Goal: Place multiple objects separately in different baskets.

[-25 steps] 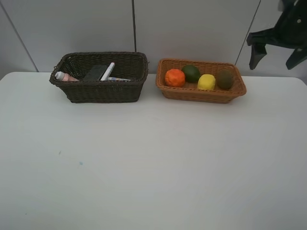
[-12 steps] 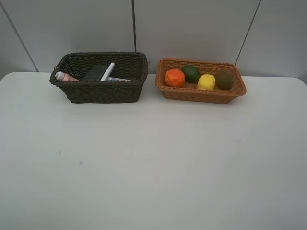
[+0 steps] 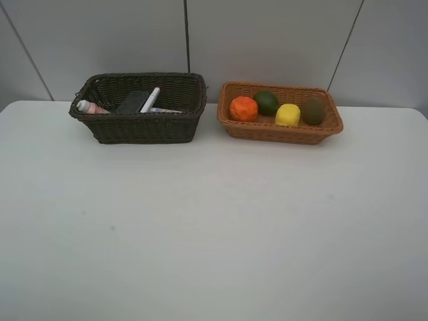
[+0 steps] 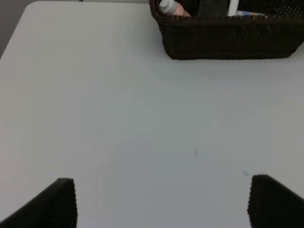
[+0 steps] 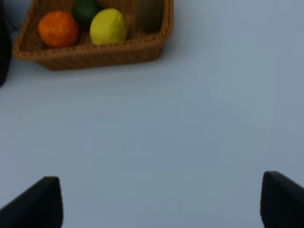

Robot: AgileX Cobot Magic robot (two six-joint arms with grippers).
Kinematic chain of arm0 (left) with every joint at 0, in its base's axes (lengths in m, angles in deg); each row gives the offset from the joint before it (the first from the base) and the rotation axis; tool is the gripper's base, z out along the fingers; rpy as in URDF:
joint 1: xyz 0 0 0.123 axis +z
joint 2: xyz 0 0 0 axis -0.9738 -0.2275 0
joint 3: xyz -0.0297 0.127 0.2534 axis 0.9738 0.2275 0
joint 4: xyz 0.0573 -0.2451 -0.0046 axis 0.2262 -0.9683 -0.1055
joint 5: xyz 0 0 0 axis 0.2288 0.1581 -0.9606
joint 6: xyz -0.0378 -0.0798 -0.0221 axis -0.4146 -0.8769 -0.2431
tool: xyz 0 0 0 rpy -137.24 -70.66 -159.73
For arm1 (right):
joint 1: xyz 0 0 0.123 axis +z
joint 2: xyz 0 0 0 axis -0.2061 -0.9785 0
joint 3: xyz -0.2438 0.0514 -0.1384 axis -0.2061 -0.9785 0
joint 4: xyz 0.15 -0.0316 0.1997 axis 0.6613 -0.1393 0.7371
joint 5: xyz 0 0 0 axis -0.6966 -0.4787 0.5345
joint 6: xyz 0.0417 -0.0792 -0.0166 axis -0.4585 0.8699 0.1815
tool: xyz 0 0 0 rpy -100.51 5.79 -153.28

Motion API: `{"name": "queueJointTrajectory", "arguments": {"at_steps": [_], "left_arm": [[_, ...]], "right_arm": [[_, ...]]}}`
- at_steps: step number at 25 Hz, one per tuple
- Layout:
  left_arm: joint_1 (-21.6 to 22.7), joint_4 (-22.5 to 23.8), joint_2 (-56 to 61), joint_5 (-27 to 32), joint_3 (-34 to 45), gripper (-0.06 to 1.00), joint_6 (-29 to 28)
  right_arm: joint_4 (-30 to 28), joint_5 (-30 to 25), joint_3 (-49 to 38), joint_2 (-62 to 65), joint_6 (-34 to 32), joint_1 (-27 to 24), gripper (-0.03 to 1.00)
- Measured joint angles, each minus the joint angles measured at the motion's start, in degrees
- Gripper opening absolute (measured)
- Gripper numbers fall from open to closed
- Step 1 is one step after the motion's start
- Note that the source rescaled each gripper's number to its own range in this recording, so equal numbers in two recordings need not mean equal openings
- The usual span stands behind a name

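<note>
Baskets look sorted: dark basket (image 3: pixel 138 107) ahead of the left gripper (image 4: pixel 161 202) holds stationery, tan basket (image 3: pixel 279 122) ahead of the right gripper (image 5: pixel 159 202) holds fruit (image 3: pixel 244 108). Both grippers wide open, holding nothing, well back over bare table (image 3: pixel 214 227); likely task done.

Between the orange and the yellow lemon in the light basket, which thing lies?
The green fruit, set slightly behind the orange and yellow lemon, in the exterior high view.
</note>
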Motion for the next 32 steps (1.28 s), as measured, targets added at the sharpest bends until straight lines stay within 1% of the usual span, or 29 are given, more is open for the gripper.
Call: {"name": "queueJointTrajectory", "arguments": {"at_steps": [3, 7, 12, 16, 32], "left_arm": [[0.0, 0.0, 0.0, 0.0, 0.0, 0.94, 0.0], [0.0, 0.0, 0.0, 0.0, 0.0, 0.94, 0.0], [0.0, 0.0, 0.0, 0.0, 0.0, 0.94, 0.0], [0.0, 0.0, 0.0, 0.0, 0.0, 0.94, 0.0], [0.0, 0.0, 0.0, 0.0, 0.0, 0.94, 0.0]], "right_arm": [[0.14, 0.14, -0.19, 3.95, 0.07, 0.0, 0.96], [1.0, 0.05, -0.19, 4.2, 2.04, 0.0, 0.96], [2.18, 1.71, -1.29, 4.24, 5.46, 0.0, 0.96], [2.74, 1.78, -1.36, 4.24, 6.97, 0.0, 0.96], [3.15, 1.97, -1.36, 4.24, 7.31, 0.0, 0.96]]}}
